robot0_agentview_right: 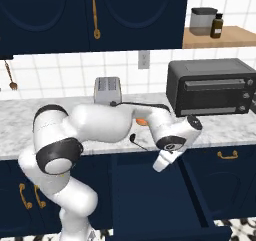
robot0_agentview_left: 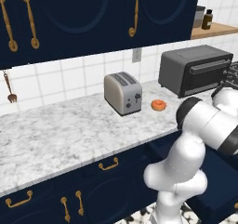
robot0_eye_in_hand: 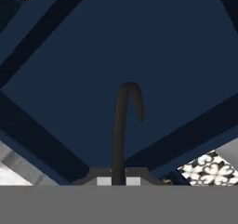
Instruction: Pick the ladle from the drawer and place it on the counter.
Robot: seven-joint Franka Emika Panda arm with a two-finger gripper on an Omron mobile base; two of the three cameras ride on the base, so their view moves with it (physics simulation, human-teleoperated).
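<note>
One long marble counter (robot0_agentview_right: pixel 235 125) runs across, the open navy drawer (robot0_agentview_right: pixel 150 195) below it at 6 o'clock. Above the drawer, the gripper (robot0_agentview_right: pixel 161 161) clamps the black ladle (robot0_eye_in_hand: pixel 122 125). Lift clear of the drawer walls before swinging toward bare counter.

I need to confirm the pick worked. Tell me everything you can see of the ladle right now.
The ladle is slim, black and matte. In the hand view its thin handle rises from between the pincer fingertips and curls into a hook at the far end, with the open navy drawer floor behind it. In the right base view its small round bowl sticks out beside the wrist, above the drawer and level with the counter edge. It appears clamped in the pincer, touching nothing else.
</note>
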